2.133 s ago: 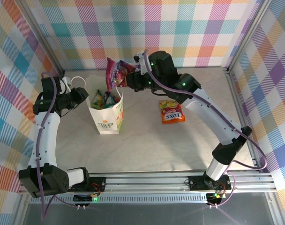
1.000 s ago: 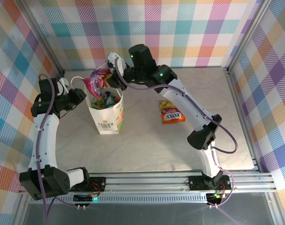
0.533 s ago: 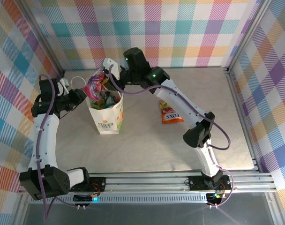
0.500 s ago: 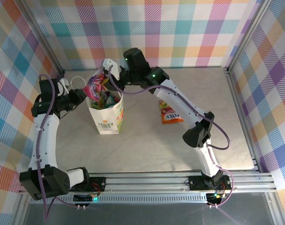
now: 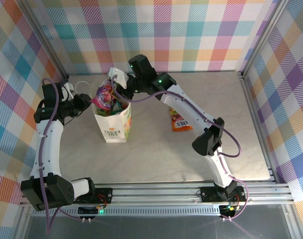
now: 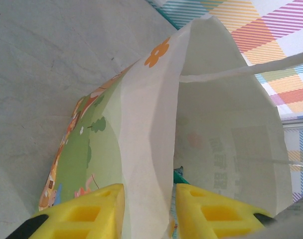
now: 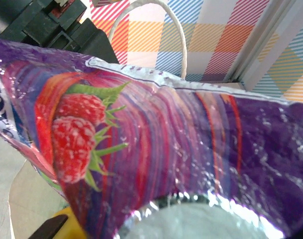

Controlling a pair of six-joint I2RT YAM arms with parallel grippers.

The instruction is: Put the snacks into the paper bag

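paper bag: upright on the table, left of centre, mouth facing up
right arm: stretched far left, wrist over the bag mouth
left gripper: part open at the bag's rim, not pinching it
raspberry packet: clamped in right gripper, directly above the mouth, long axis tilted, low end at the rim; the drop path looks straight down
orange packet: flat on the table right of the bag, nearer the right arm
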